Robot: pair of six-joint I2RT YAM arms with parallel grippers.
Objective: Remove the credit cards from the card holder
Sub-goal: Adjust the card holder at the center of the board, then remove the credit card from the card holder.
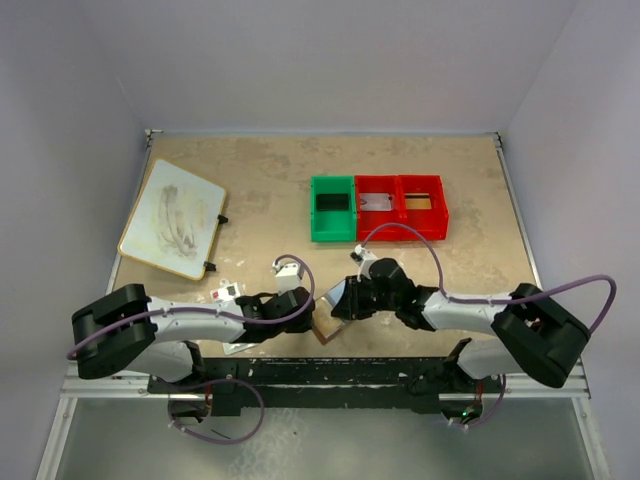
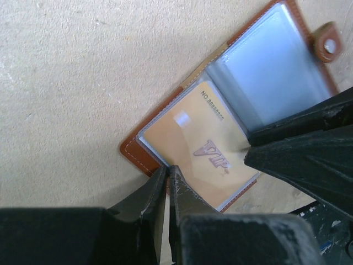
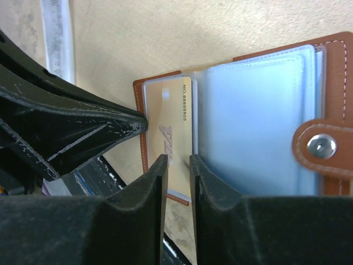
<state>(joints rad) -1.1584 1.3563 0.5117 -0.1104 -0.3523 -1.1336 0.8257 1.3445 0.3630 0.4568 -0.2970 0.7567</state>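
A smudged, yellow-rimmed whiteboard (image 1: 172,217) lies askew at the far left of the tabletop (image 1: 270,175), a green bin (image 1: 332,230) and two red bins (image 1: 378,226) (image 1: 424,224) stand side by side further right, and a small red-marked white packet (image 1: 226,292) lies nearer the front edge

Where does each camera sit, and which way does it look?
Top: above and behind, looking down at the table; both arms show.
Left wrist: on the left arm, looking past the left gripper at the card holder.
Right wrist: on the right arm, looking past the right gripper.
Shared: both wrist views show the golden card.
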